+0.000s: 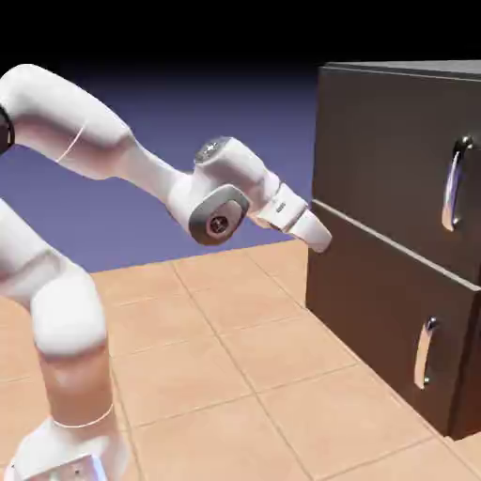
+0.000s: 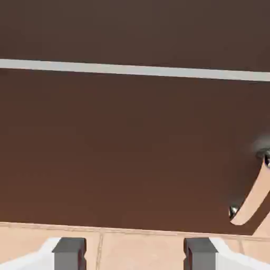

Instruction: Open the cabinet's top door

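Note:
The dark brown-grey cabinet (image 1: 413,69) stands at the exterior view's right. Its top door (image 1: 390,155) is shut and carries a long silver handle (image 1: 456,184) near the right edge. My gripper (image 1: 320,239) hangs just off the cabinet's left edge, level with the seam under the top door and far from that handle. In the hand view the gripper (image 2: 134,252) is open with nothing between its fingertips (image 2: 69,251). A pale seam (image 2: 132,69) crosses the brown front, and a strip of the top door (image 2: 132,26) shows above it.
The shorter lower panel (image 1: 376,319) has a small silver handle (image 1: 425,353), which also shows at the hand view's right as a curved handle (image 2: 252,198). Tan floor tiles (image 1: 235,376) run up to the cabinet's foot.

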Robot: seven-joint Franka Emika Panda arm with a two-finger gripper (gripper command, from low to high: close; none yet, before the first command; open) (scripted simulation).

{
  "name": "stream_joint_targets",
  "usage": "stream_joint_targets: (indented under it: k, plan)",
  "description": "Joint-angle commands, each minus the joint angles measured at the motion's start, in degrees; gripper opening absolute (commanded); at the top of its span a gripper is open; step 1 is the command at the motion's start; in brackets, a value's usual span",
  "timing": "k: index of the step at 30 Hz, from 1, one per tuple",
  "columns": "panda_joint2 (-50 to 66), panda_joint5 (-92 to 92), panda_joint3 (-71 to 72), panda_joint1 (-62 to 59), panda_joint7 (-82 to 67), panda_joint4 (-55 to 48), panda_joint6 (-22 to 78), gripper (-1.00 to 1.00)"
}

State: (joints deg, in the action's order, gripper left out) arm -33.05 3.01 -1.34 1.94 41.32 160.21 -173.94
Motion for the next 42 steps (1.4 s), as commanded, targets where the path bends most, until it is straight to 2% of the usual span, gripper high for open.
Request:
stream_joint_targets:
  k: [1, 42]
  plan:
    - [-0.3, 2.5, -1.1, 1.0, -0.9, -0.7, 0.1, 0.00]
    - [-13.7, 104.7, -46.7, 43.5, -39.5, -27.5, 2.3, 0.00]
